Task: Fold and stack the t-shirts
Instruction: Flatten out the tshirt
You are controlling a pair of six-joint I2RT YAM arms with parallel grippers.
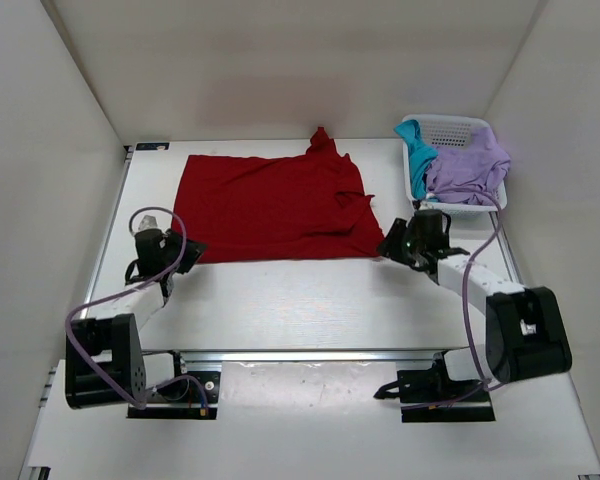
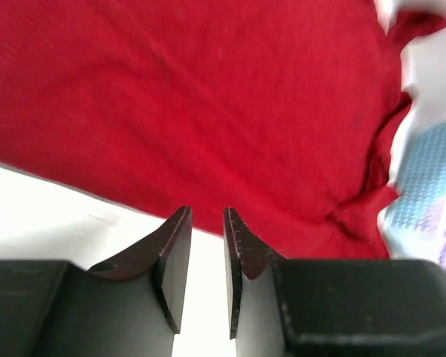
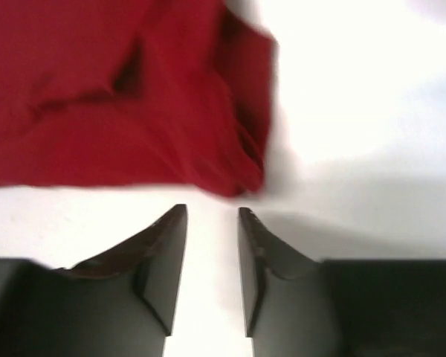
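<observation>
While the red t-shirt (image 1: 270, 205) lies spread across the far half of the bench (image 1: 300, 300), the two arms stand at its near hem, one toward each lower corner. This placement suits a paired pinch on the hem for a first fold away from the arm bases.

Left tool (image 2: 207, 216): jaws parted by a narrow gap and holding nothing. Its tips are just short of the hem, and bare bench shows between them.

Right tool (image 3: 212, 212): jaws likewise parted and holding nothing, just beside the cloth's near right corner but not touching it.

The right side of the shirt is rumpled, with a sleeve doubled over on itself. That side probably needs smoothing before any crease will run straight.

The teal t-shirt (image 1: 417, 150) and lavender t-shirt (image 1: 470, 165) wait heaped in the white basket (image 1: 450, 120) at the far right corner, partly draped over its rim.

Open room: a broad bare strip of bench runs between the hem and the arm bases. The shirt's far edge lies close to the back of the bench. The basket stands near the right arm, so a wide swing there risks catching it.
</observation>
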